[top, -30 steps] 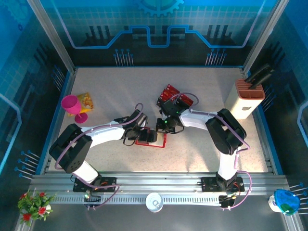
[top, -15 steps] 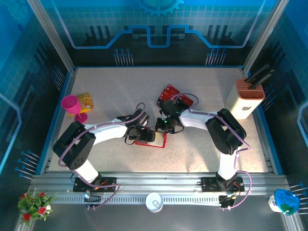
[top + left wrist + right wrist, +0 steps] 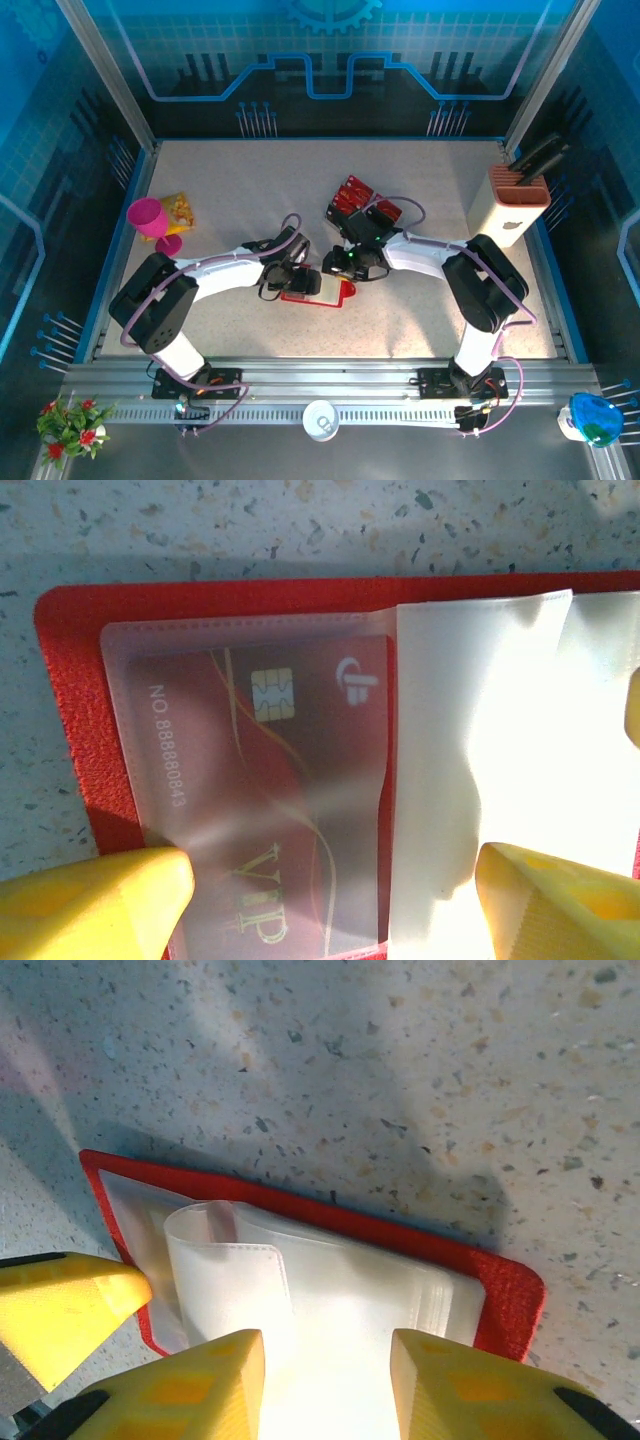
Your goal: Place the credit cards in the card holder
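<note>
Open card holder (image 3: pixel 338 293) on the table (image 3: pixel 220 180), mid-scene, its long axis running left to right. Both of my pincers hang directly over it.

My left pincer (image 3: pixel 305 283) covers the left leaf. In its wrist view (image 3: pixel 330 865) the jaws stand wide and grip nothing, straddling the clear sleeves (image 3: pixel 470 730). One card (image 3: pixel 265 810) lies flat inside a sleeve, chip toward the holder's red rim (image 3: pixel 70 680).

My right pincer (image 3: pixel 352 268) covers the right leaf. Its wrist view (image 3: pixel 325 1360) shows the jaws partly parted, with a glare-washed sleeve (image 3: pixel 330 1280) in the gap. I cannot tell whether a pad touches it. The holder's rounded red corner (image 3: pixel 505 1295) lies just to the side.

The loose credit cards (image 3: pixel 350 195) lie far of the holder, just beyond my right wrist, their long axis set diagonally. My right arm is the nearer one, so the next pick should be a short reach away from me, with the left pincer placed to steady the sleeves.
</note>
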{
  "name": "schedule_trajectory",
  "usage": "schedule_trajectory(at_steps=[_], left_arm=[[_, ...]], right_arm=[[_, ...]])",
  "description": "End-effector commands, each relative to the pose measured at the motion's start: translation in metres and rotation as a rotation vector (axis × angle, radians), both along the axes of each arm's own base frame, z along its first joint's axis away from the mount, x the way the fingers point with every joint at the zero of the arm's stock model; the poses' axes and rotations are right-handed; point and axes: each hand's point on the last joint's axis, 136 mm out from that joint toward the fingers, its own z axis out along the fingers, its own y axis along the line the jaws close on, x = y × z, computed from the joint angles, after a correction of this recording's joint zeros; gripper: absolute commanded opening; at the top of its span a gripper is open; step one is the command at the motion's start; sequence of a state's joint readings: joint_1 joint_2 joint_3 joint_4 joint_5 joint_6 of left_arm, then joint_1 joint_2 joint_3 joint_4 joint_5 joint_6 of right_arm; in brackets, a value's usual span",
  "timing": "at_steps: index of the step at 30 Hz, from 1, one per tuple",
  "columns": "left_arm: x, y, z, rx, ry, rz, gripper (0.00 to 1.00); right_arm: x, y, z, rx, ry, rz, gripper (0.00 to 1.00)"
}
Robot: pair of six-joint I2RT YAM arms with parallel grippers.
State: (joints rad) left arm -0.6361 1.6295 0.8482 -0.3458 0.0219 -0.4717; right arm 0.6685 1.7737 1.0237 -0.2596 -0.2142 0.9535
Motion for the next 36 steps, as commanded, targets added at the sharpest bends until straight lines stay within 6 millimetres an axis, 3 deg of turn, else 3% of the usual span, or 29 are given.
schedule_trajectory(at_steps=[1, 15, 21, 26, 36], left_arm=[[-0.04, 0.029, -0.046, 0.11, 0.169, 0.013, 0.79], [-0.032, 0.024, -0.03, 0.069, 0.112, 0.018, 0.8], [-0.028, 0.021, -0.016, 0.042, 0.075, 0.023, 0.87], [-0.016, 0.019, 0.017, 0.005, -0.008, 0.045, 0.99], [0.004, 0.04, 0.088, -0.081, -0.173, 0.202, 0.99]], right_arm=[[-0.007, 0.004, -0.007, 0.013, 0.031, -0.016, 0.39], [0.0, 0.033, -0.015, 0.122, 0.086, -0.009, 0.37], [0.005, 0.043, -0.007, 0.167, 0.08, -0.003, 0.37], [0.007, 0.053, 0.005, 0.213, 0.072, 0.01, 0.36], [0.01, 0.077, 0.033, 0.27, 0.043, 0.042, 0.36]])
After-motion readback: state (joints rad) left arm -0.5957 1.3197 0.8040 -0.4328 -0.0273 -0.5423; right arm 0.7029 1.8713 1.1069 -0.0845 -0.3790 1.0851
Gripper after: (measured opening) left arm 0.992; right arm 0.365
